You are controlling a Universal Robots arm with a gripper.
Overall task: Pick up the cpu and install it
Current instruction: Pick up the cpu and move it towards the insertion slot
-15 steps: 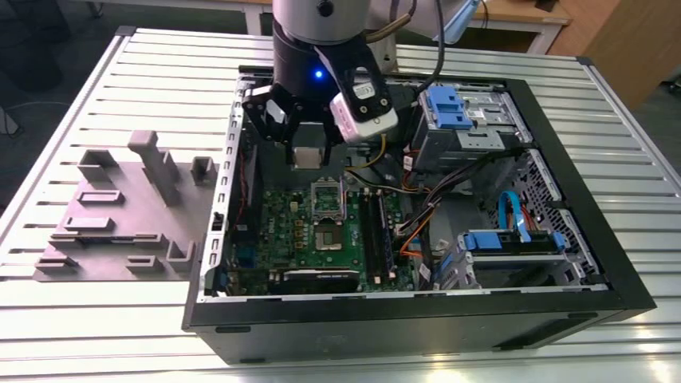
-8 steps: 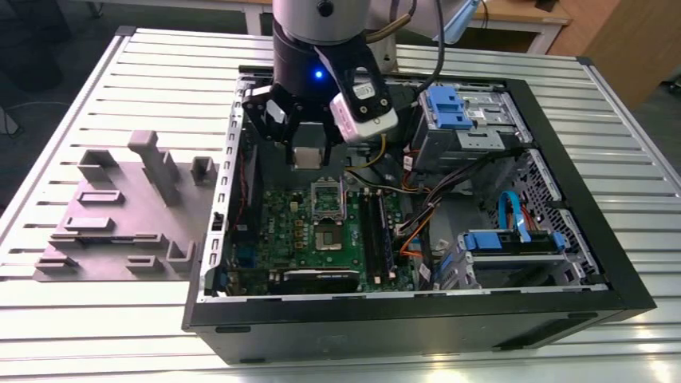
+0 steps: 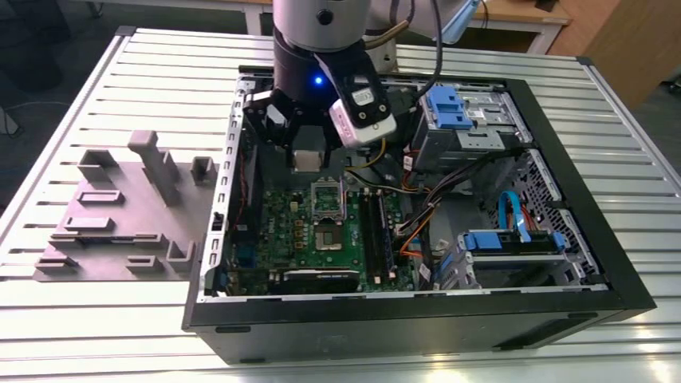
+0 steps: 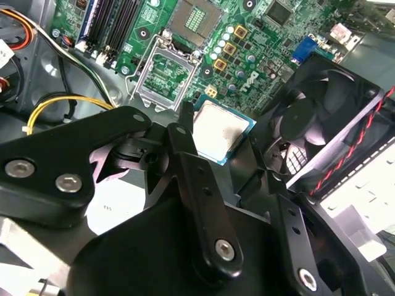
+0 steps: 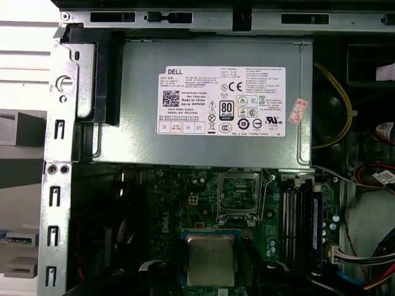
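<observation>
Jaws of gripper (image 3: 306, 156) pinching cpu (image 4: 220, 130) above green motherboard (image 3: 319, 233) in open computer case (image 3: 426, 327), mid slatted metal table (image 3: 107, 335); wooden furniture (image 3: 612, 40) past far edge.

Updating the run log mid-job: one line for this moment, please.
jaws: shut on cpu | cpu: held over motherboard, not in socket | socket: empty | installed: no

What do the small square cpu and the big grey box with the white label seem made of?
The small square silvery cpu: metal lid, dull sheen, teal board-like rim. The big grey box: probably matte sheet metal, judging by its flat panel and folded edges.
</observation>
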